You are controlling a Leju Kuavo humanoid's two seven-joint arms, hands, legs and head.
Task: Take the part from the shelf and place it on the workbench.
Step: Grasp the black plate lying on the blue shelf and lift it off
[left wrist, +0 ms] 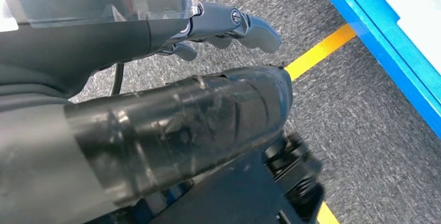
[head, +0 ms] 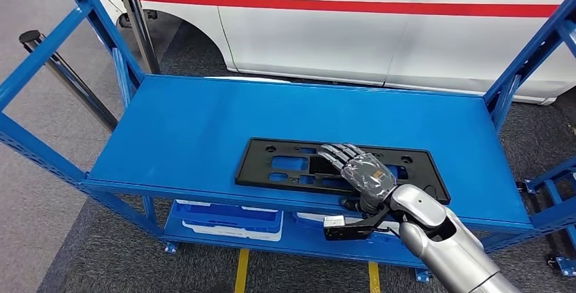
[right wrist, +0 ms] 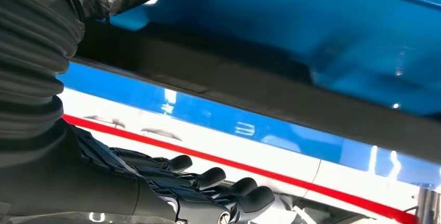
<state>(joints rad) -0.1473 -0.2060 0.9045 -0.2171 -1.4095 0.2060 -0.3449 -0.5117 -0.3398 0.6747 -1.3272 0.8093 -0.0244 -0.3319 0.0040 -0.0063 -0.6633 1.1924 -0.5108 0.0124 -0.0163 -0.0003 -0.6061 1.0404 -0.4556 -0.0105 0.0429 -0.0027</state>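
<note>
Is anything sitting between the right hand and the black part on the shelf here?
Nothing visible. The right hand already lies over the black part on the blue shelf, fingers reaching across its top. No other object shares that shelf surface.

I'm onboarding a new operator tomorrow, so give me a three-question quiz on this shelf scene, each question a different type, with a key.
1. True or false: the right robot hand hovers above the black part, fingers spread over its top.
2. Multiple choice: the black part rests on (A) the floor, (B) the top blue shelf, (C) the lower shelf.
3. Fill in: behind the shelf stands a white vehicle with a ___ stripe along its side.

Key: 1 true; 2 B; 3 red.
</note>
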